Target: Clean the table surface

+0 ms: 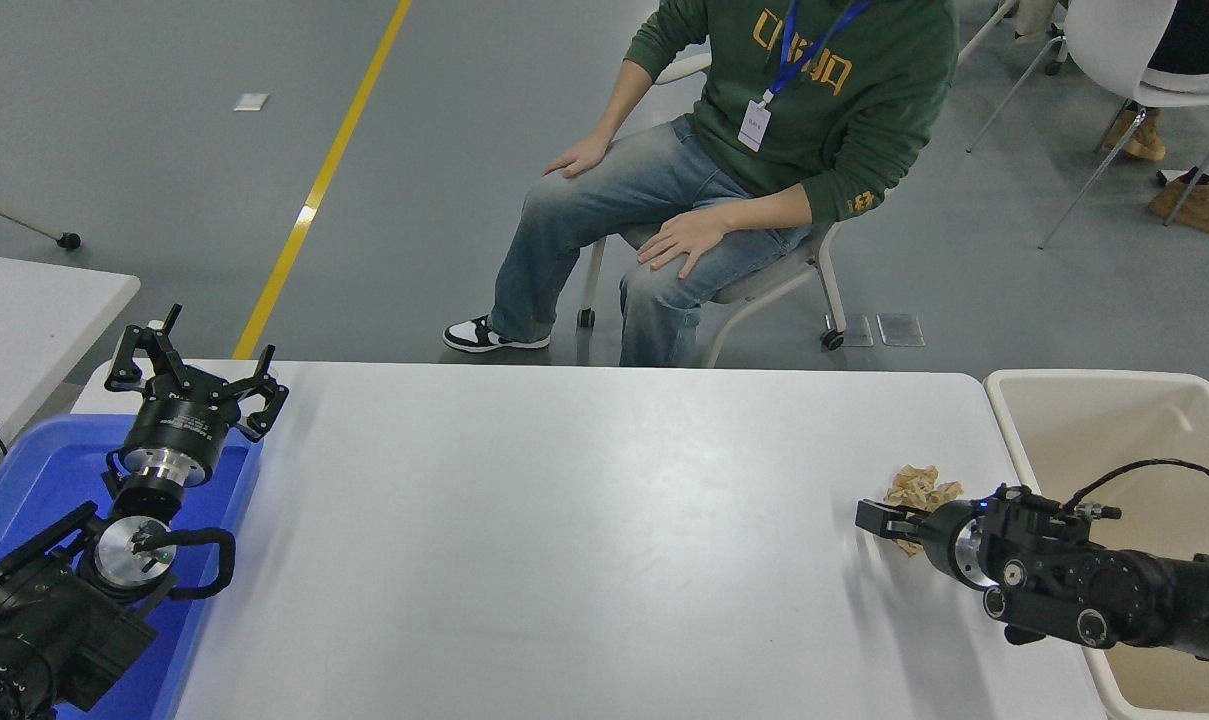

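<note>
1. The large matte white table surface (584,540) with rounded corners fills the lower picture, from the far edge in the middle of the view down to the bottom edge. Its wide middle part is bare.
2. A person in a green hooded sweater (824,90) sits on a chair behind the far edge, apart from the table.
3. The beige plastic bin (1094,400) stands just beside the table's right edge.
4. The blue plastic tray (34,470) lies at the left edge.
5. The left arm rests over this tray; the left gripper (196,375) has its fingers spread apart, holding nothing.
6. The right gripper (884,520) comes in low from the right edge. I cannot tell if its fingers are together or apart.
7. A small crumpled tan paper ball (921,487) lies on the table near the right edge, touching the right gripper's tip.
</note>
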Tool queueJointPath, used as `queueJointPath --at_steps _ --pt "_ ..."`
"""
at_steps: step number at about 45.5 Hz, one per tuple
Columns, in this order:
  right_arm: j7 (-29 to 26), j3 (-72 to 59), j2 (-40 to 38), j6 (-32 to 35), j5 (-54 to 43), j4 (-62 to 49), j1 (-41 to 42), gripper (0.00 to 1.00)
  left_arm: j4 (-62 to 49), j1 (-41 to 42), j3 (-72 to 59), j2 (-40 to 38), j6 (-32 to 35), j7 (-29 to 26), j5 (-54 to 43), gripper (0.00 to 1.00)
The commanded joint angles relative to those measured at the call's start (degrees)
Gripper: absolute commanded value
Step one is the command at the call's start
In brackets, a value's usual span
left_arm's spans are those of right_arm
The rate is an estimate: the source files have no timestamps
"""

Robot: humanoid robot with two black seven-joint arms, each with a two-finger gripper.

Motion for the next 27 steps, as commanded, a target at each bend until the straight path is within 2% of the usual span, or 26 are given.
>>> queueJointPath --at_steps 1,4,6,19,27 --pt "0.8 -0.6 0.4 -0.9 -1.5 -0.4 -0.7 0.22 -0.1 0.0 0.0 0.0 0.0 0.0 0.0 1.00" --pt "0.8 -0.6 0.4 -1.1 -1.6 -0.4 -0.8 0.06 0.0 0.0 0.0 0.0 0.0 0.0 0.0 1.00" --pt "1.2 -0.6 0.4 -1.1 -1.6 -0.3 -0.8 0.00 0.0 0.0 0.0 0.0 0.0 0.0 0.0 1.00" --pt "1.5 0.9 0.0 -4.2 -0.5 0.3 0.2 0.00 0.0 0.0 0.0 0.0 0.0 0.0 0.0 1.00" --pt "1.7 3.0 -3.9 -3.6 -0.5 3.5 1.8 0.00 0.0 0.0 0.0 0.0 0.0 0.0 0.0 1.00"
